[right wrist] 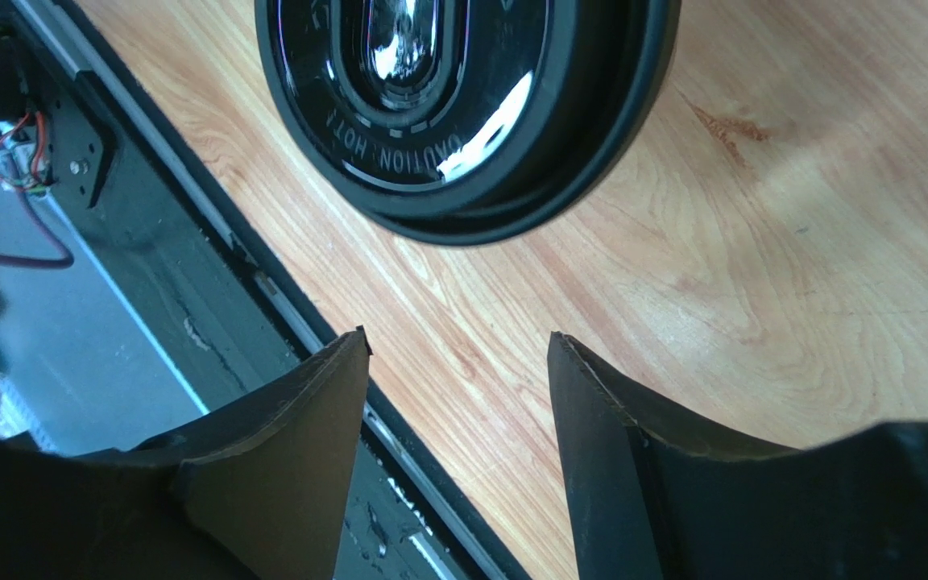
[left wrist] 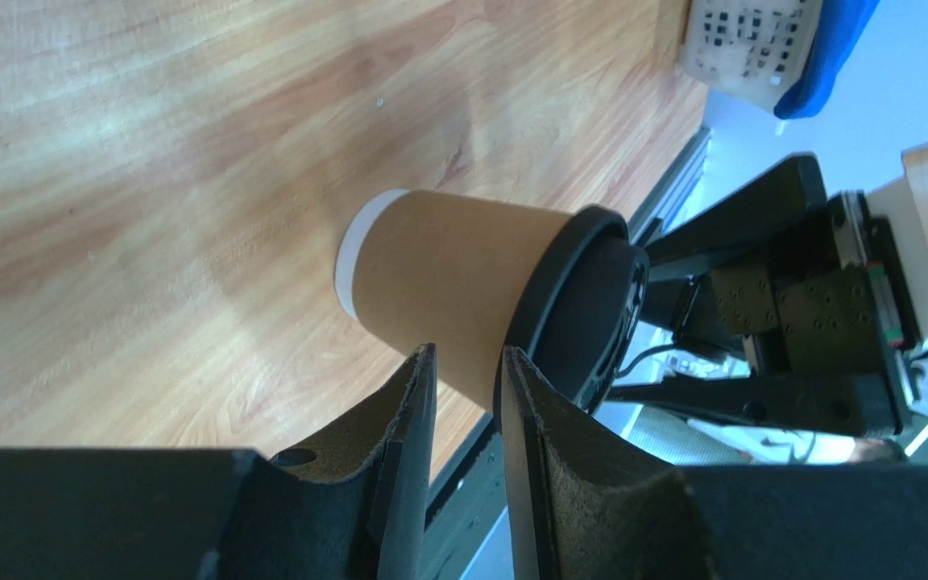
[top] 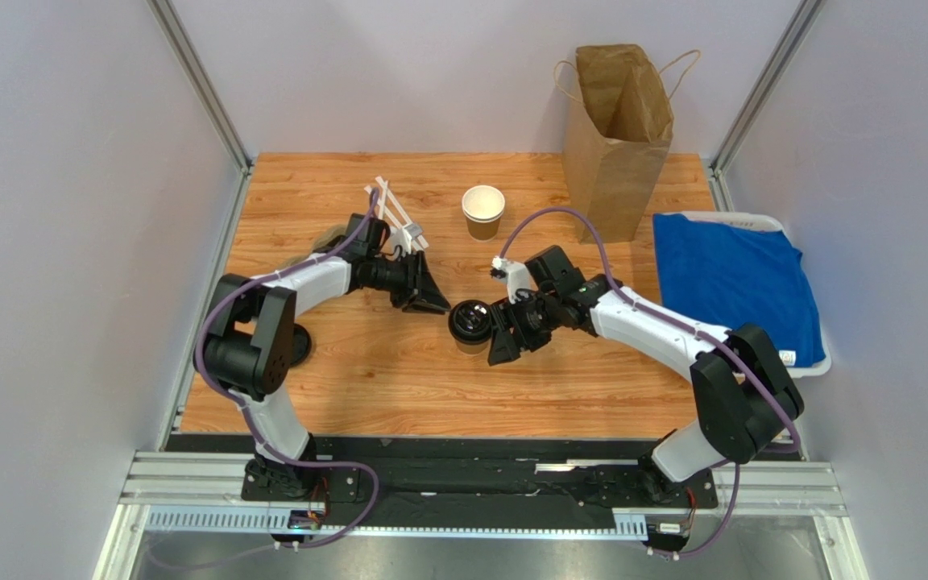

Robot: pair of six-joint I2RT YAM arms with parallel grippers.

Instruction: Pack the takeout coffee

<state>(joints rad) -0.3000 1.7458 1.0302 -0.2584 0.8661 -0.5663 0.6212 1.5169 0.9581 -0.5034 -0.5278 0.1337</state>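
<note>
The takeout coffee (top: 471, 322), a brown kraft cup with a black lid, stands upright mid-table between my two grippers. My left gripper (top: 439, 300) is just left of it. In the left wrist view the cup (left wrist: 457, 278) and its lid (left wrist: 578, 317) sit just beyond my left gripper (left wrist: 467, 353), whose jaws are only a narrow gap apart and hold nothing. My right gripper (top: 496, 338) is just right of the cup, open and empty. In the right wrist view the lid (right wrist: 457, 109) lies ahead of my right gripper (right wrist: 457, 341), not between the fingers.
A matching brown cup without a lid (top: 482, 209) stands behind the coffee. A tall open brown paper bag (top: 617, 121) stands at the back right. A blue cloth (top: 735, 284) lies on a white tray at the right. White sticks (top: 394, 218) lie by my left arm.
</note>
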